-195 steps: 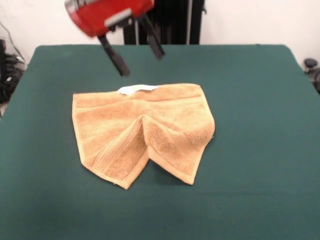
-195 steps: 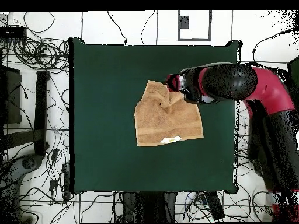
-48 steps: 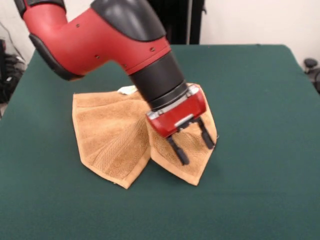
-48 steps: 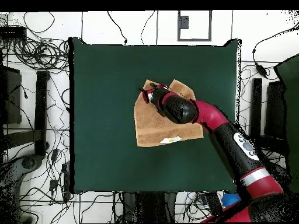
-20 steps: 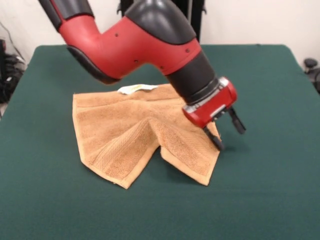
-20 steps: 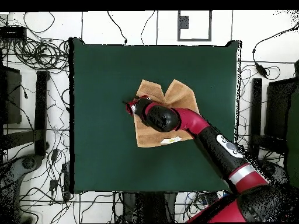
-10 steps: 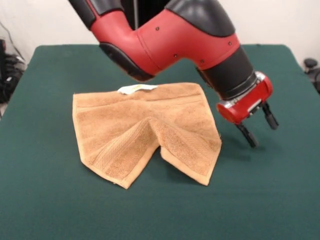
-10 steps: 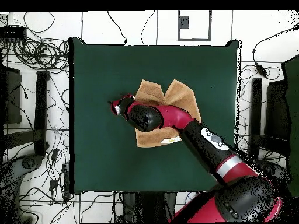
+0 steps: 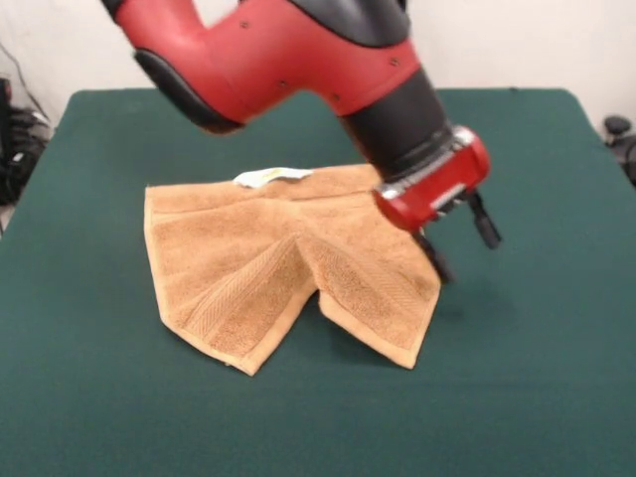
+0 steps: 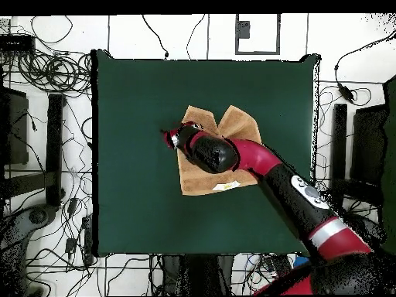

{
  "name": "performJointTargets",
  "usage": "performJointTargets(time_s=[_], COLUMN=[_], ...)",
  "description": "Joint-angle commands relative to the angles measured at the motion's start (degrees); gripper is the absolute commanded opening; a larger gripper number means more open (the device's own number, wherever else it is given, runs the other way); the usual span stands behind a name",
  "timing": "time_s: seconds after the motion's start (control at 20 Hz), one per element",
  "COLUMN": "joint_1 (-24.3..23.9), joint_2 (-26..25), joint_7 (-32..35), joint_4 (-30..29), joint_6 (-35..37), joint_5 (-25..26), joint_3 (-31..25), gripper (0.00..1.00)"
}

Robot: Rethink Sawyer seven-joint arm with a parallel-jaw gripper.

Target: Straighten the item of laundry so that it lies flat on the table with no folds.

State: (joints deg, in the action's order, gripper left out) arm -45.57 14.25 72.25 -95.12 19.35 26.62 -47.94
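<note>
Gripper: the gripper (image 9: 462, 241) hangs from the red and black arm (image 9: 298, 45) with its two dark fingers (image 9: 434, 256) spread apart and nothing between them; it hovers over the towel's edge, tips pointing down and slightly outward.

Hand towel: the tan-orange hand towel (image 9: 248, 263) lies mostly to the camera-left of the gripper in the front view, on the green table (image 9: 556, 378), not yet flat. Its near edge is split into two pointed flaps with a raised crease running between them.

Nearest part: the flap just below and beside the fingers, its corner (image 9: 409, 360) toward the camera from the gripper.

White tag: the tag (image 9: 270, 176) sits at the towel's far edge, well apart from the gripper.

Key relation: the crease lies inward from the gripper, across the nearer flap; its line runs roughly from the far edge toward the camera. Judged from this, pulling the nearer flap's outer corner away from the crease would open the fold.

Overhead check: the gripper (image 10: 172, 138) sits at one side edge of the towel (image 10: 240, 124).
</note>
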Motion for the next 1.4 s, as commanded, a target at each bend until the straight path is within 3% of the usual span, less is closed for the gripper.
performJointTargets(time_s=[0.05, 0.5, 0.75, 1.0, 1.4], joint_1=[-2.3, -6.7, -8.4, -8.8, -7.9], joint_2=[6.0, 3.6, -5.0, -7.9, -8.3], joint_7=[2.5, -6.2, -12.2, -13.4, -10.8], joint_4=[-2.0, 2.7, 7.5, 9.0, 9.1], joint_6=[14.9, 22.8, 19.3, 17.3, 16.3], joint_5=[-4.6, -2.3, 2.3, 4.8, 6.8], joint_3=[3.7, 2.2, 1.2, 0.3, -0.8], gripper=[1.00, 1.00, 1.00, 1.00, 1.00])
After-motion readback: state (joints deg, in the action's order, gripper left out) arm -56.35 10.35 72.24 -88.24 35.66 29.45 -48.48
